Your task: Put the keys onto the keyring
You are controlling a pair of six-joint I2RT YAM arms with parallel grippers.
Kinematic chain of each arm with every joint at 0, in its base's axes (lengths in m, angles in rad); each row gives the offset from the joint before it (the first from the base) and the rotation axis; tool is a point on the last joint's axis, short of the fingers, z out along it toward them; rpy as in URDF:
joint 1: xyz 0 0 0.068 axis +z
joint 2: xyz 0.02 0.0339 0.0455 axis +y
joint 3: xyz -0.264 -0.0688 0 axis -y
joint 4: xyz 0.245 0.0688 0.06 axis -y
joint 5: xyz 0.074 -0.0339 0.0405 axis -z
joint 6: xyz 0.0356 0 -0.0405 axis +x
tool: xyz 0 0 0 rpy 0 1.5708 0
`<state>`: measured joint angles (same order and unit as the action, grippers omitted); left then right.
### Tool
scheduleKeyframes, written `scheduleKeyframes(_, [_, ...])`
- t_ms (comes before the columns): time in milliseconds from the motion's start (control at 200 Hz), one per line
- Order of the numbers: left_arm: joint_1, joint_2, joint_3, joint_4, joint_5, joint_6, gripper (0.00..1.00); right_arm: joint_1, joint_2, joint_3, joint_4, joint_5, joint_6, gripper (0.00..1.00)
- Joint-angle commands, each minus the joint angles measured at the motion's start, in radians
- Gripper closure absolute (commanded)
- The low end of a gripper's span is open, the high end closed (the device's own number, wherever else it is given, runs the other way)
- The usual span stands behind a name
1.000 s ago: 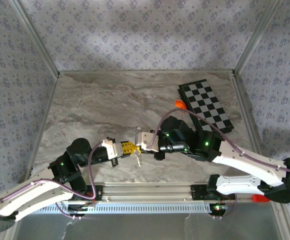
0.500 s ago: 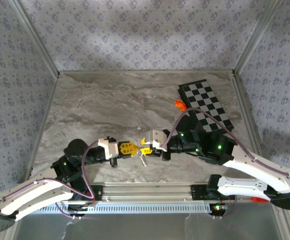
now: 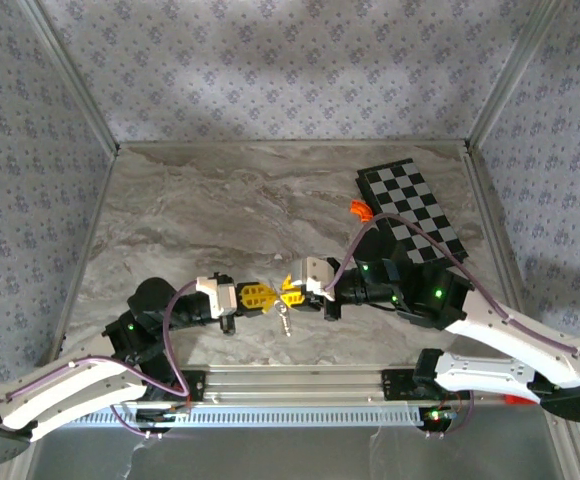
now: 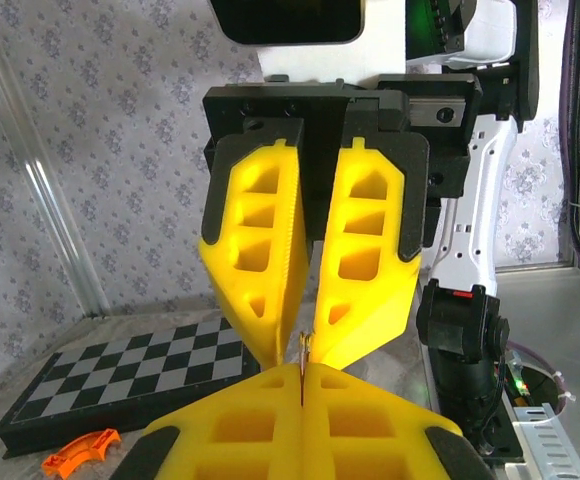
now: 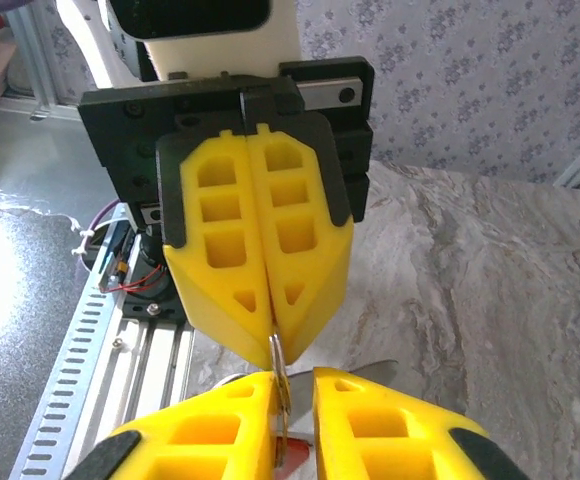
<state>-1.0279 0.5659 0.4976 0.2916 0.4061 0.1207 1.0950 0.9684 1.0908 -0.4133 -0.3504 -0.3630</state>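
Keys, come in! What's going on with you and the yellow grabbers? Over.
Left gripper shut on keyring. Right gripper tip to tip with it, grip unclear. Keys dangle below. Nothing in the way.

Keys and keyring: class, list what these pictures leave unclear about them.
- The keys: top view, too small to count.
- The keyring: right wrist view, mostly hidden between the left gripper's shut fingers.
- The right gripper: whether it clamps the keyring; fingers cut off by bottom edge.
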Motion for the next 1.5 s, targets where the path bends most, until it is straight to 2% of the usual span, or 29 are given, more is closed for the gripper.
scheduleKeyframes(0, [-0.003, -0.004, 0.017, 0.059, 0.025, -0.010, 1.00, -0.007, 0.001, -0.009, 0.024, -0.028, 0.013, 0.88])
scheduleKeyframes(85, [-0.003, -0.004, 0.022, 0.044, 0.018, -0.004, 1.00, -0.009, 0.006, -0.003, 0.014, -0.026, 0.011, 1.00])
scheduleKeyframes(205, [-0.003, -0.002, 0.063, -0.089, -0.047, 0.046, 1.00, -0.007, 0.014, 0.022, -0.020, 0.024, 0.013, 1.00])
scheduleKeyframes(305, [-0.003, 0.012, 0.105, -0.232, -0.113, 0.112, 0.89, 0.013, 0.057, 0.074, -0.117, 0.092, -0.024, 1.00])
scheduleKeyframes(425, [-0.003, 0.049, 0.146, -0.354, -0.164, 0.167, 0.89, 0.035, 0.105, 0.134, -0.183, 0.137, -0.042, 1.00])
scheduleKeyframes(510, [-0.003, 0.069, 0.157, -0.375, -0.166, 0.177, 0.90, 0.041, 0.124, 0.151, -0.215, 0.143, -0.044, 1.00])
scheduleKeyframes(700, [-0.003, 0.079, 0.156, -0.364, -0.157, 0.182, 0.93, 0.048, 0.151, 0.167, -0.226, 0.139, -0.051, 1.00])
scheduleKeyframes(755, [-0.003, 0.077, 0.153, -0.362, -0.148, 0.178, 1.00, 0.047, 0.154, 0.170, -0.229, 0.139, -0.052, 1.00])
scheduleKeyframes(890, [-0.003, 0.042, 0.116, -0.277, -0.122, 0.133, 1.00, 0.050, 0.147, 0.155, -0.209, 0.152, -0.039, 1.00])
scheduleKeyframes(1010, [-0.003, -0.005, 0.058, -0.126, -0.090, 0.066, 1.00, 0.049, 0.117, 0.123, -0.153, 0.156, -0.018, 0.82])
scheduleKeyframes(1080, [-0.003, -0.012, 0.041, -0.057, -0.069, 0.037, 1.00, 0.048, 0.097, 0.110, -0.127, 0.152, -0.010, 0.79])
scheduleKeyframes(1354, [-0.003, 0.007, 0.010, 0.092, 0.008, -0.025, 1.00, 0.041, 0.065, 0.069, -0.101, 0.121, -0.005, 0.82])
scheduleKeyframes(1494, [-0.003, 0.014, 0.005, 0.122, 0.019, -0.039, 1.00, 0.039, 0.051, 0.053, -0.090, 0.113, -0.004, 0.88])
